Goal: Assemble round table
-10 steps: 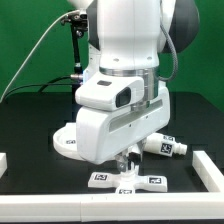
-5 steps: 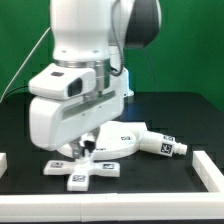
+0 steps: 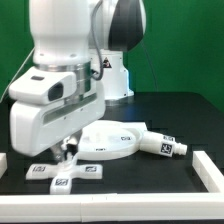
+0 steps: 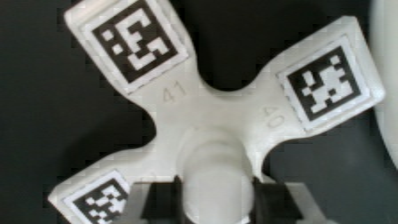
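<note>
In the exterior view, the gripper (image 3: 68, 156) is down on the foot (image 3: 60, 182), on the black table (image 3: 185, 112) at the exterior view's left. The disc (image 3: 112, 140) lies near it, with the leg (image 3: 165, 144) beside the disc.

In the wrist view, 2 fingers (image 4: 164, 205) squeeze the foot (image 4: 214, 110) tight.

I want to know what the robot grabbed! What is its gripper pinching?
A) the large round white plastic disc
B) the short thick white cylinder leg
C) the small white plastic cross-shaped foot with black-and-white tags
C: in the wrist view the gripper is shut on the middle of the small white plastic cross-shaped foot, while the large round white plastic disc and the short thick white cylinder leg lie off to the side.
</note>
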Motion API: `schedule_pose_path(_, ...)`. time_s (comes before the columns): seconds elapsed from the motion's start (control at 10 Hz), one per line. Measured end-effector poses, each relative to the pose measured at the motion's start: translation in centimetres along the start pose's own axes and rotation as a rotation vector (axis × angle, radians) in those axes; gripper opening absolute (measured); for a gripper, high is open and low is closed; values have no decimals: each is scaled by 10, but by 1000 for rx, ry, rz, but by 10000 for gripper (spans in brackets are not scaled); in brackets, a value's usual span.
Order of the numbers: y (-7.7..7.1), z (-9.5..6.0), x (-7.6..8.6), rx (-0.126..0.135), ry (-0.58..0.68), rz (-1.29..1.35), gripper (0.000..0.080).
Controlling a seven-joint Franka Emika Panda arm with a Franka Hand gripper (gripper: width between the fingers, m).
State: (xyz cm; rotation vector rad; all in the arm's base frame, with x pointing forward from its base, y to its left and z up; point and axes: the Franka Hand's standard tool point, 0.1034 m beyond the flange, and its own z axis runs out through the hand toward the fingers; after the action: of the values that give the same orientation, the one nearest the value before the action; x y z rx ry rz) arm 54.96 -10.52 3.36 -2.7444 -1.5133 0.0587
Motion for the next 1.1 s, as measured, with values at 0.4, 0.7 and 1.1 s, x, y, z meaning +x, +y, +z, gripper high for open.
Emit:
schedule_pose_path(0.4, 7, 0, -9, -5, -2, -1, 174)
schedule_pose_path(0.7, 5, -3, -8, -7, -2, 18, 417)
schedule_pose_path(1.1, -28, -48, -9, -25, 5, 82, 645)
